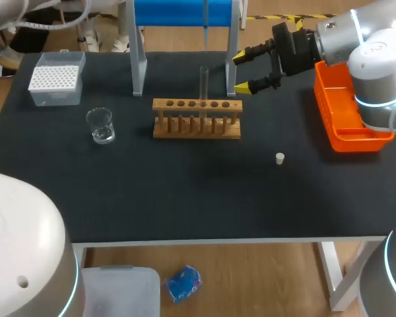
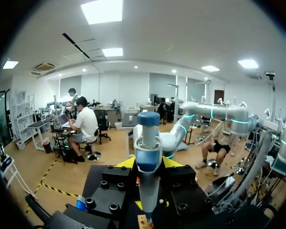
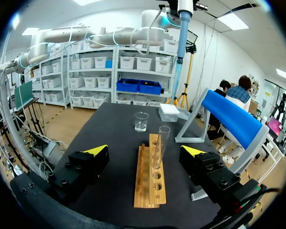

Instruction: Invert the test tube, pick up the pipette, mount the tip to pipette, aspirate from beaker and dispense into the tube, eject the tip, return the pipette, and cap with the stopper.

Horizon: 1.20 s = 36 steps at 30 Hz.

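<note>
A clear test tube [image 1: 203,80] stands upright in the wooden rack [image 1: 197,119] at the table's middle. My right gripper [image 1: 243,71] hovers open just right of the tube; in its wrist view [image 3: 145,151] the rack [image 3: 150,181] and tube [image 3: 160,144] lie ahead between its fingers. My left gripper [image 2: 148,164] is shut on the blue-and-white pipette [image 2: 148,152], and the right wrist view shows that pipette [image 3: 182,40] held high above the table's far end. A glass beaker [image 1: 100,125] sits left of the rack. The white stopper [image 1: 280,158] lies right of it.
A white tip box [image 1: 55,78] stands at the back left, seen also beyond the beaker [image 3: 141,121] as the tip box [image 3: 170,112]. A blue-topped stand [image 1: 185,13] rises behind the rack. An orange bin [image 1: 346,112] sits at the right edge.
</note>
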Tool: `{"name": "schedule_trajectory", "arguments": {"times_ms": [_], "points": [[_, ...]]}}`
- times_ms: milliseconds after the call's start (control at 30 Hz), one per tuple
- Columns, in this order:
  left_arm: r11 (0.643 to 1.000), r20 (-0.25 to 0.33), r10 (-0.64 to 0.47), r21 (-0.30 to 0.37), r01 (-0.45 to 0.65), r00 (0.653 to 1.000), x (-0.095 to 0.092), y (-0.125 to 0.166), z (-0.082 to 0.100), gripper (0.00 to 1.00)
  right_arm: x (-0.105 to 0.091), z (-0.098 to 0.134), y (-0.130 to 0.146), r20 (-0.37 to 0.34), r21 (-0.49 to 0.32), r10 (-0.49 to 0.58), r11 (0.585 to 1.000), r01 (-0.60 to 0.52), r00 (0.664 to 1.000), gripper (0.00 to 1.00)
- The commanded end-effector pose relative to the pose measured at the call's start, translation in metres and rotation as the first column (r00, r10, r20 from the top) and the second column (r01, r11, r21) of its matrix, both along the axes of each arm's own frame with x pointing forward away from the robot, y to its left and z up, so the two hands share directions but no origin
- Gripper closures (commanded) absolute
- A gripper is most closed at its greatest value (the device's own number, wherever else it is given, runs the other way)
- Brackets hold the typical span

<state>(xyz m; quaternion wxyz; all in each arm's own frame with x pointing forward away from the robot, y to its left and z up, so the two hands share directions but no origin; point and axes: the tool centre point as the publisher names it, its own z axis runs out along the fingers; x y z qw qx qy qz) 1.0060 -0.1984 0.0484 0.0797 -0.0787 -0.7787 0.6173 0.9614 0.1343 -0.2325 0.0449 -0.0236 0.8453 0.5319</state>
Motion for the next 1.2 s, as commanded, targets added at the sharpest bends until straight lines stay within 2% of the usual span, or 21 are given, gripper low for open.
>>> {"name": "schedule_trajectory", "arguments": {"times_ms": [33, 433, 1200], "points": [[1.000, -0.005, 0.008, -0.006, -0.008, 1.000, -0.002, 0.003, -0.004, 1.00, 0.000, -0.001, 0.000, 0.001, 0.001, 0.001, 1.000, -0.001, 1.000, 0.00], [1.000, -0.008, 0.012, -0.012, -0.012, 1.000, -0.001, 0.002, -0.013, 1.00, 0.000, -0.001, 0.000, 0.001, 0.001, 0.001, 1.000, -0.001, 1.000, 0.00], [1.000, -0.016, 0.009, -0.018, -0.009, 1.000, -0.003, 0.000, -0.043, 1.00, 0.000, -0.001, 0.000, 0.001, 0.001, 0.001, 1.000, -0.001, 1.000, 0.00]]}}
